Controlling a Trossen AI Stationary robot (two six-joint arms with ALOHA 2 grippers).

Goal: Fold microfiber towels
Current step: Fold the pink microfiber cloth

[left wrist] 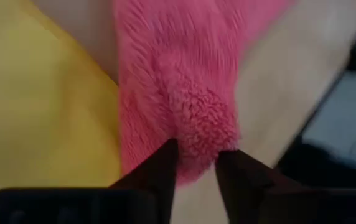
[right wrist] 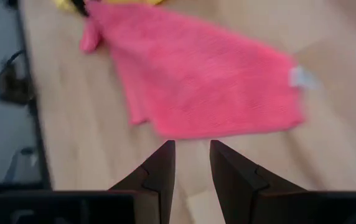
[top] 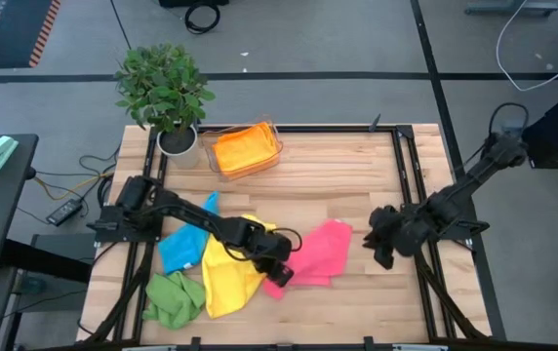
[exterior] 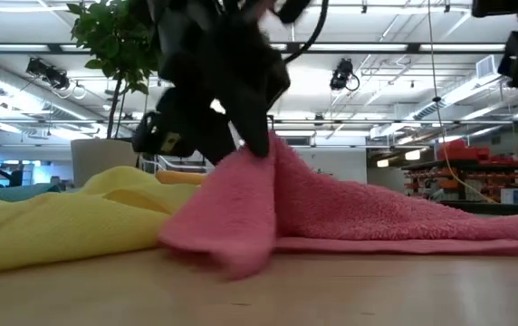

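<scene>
A pink towel (top: pixel 323 252) lies on the wooden table's middle, spread toward the right, its white label (right wrist: pixel 299 78) at the far corner. My left gripper (left wrist: pixel 196 165) reaches in from the left and is opening at the towel's left end. A yellow towel (top: pixel 225 278) lies crumpled beside that end, with a blue towel (top: pixel 179 249) and a green towel (top: pixel 172 297) farther left. My right gripper (right wrist: pixel 192 155) hovers open above the bare wood to the right of the pink towel (right wrist: pixel 196 81), with nothing between its fingers. My left gripper is letting go of the pink towel's bunched left end (left wrist: pixel 196 140) between its two fingers, several layers gathered together. The fingers slant down from the table's left. That end stands raised in a peak (exterior: pixel 263 158) with a fold drooping beside it; the remainder (exterior: pixel 440 226) slopes down onto the table.
A clear tray (top: pixel 274 146) with orange towels (top: pixel 243 148) stands at the table's far edge, next to a potted plant (top: pixel 167 88) at the far left corner. Bare wood (top: pixel 357 185) stretches between the tray and the pink towel.
</scene>
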